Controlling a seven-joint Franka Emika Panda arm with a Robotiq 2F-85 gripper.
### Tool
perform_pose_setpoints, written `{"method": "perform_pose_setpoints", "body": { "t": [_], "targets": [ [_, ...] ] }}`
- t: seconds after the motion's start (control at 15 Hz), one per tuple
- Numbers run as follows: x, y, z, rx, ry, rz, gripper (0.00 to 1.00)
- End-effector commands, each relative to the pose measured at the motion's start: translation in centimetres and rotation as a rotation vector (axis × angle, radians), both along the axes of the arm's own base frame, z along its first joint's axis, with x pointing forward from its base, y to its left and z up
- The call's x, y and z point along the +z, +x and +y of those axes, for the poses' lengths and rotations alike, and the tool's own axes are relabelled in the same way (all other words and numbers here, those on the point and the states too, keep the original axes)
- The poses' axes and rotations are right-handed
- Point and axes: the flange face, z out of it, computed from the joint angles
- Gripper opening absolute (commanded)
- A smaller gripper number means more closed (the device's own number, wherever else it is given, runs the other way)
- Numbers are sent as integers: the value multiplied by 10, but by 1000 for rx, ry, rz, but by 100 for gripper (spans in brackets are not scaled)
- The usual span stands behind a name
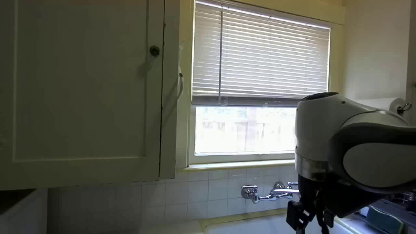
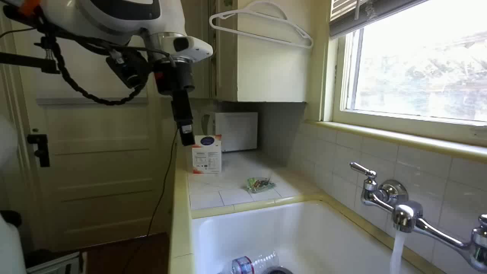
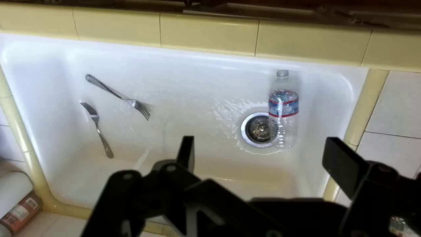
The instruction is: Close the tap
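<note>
The chrome tap is mounted on the white tiled wall below the window in an exterior view, partly hidden by my arm. It also shows in an exterior view, where water runs from its spout. One lever handle is in full view there; the far-right handle is cut by the frame edge. The tap is not visible in the wrist view. My gripper is open and empty, pointing down above the sink. It also shows in both exterior views, apart from the tap.
A clear bottle lies in the sink, partly over the drain. Two forks lie there too. A box, a microwave and a small packet stand on the counter. A wall cabinet hangs beside the window.
</note>
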Motion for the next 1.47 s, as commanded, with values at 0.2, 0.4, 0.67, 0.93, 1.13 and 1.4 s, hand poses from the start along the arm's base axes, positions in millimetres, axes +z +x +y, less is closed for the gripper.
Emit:
{"method": "perform_pose_setpoints", "body": {
  "t": [0.2, 0.4, 0.67, 0.93, 1.13, 1.4],
  "targets": [
    [-5, 0, -1, -2, -2, 15, 100],
    [-5, 0, -1, -2, -2, 15, 100],
    [-9, 24, -21, -105, 12, -16, 100],
    [-17, 67, -77, -303, 65, -59, 100],
    [-24, 104, -122, -432, 92, -81, 100],
    [-19, 158, -172, -583, 83, -87, 100]
  ]
}}
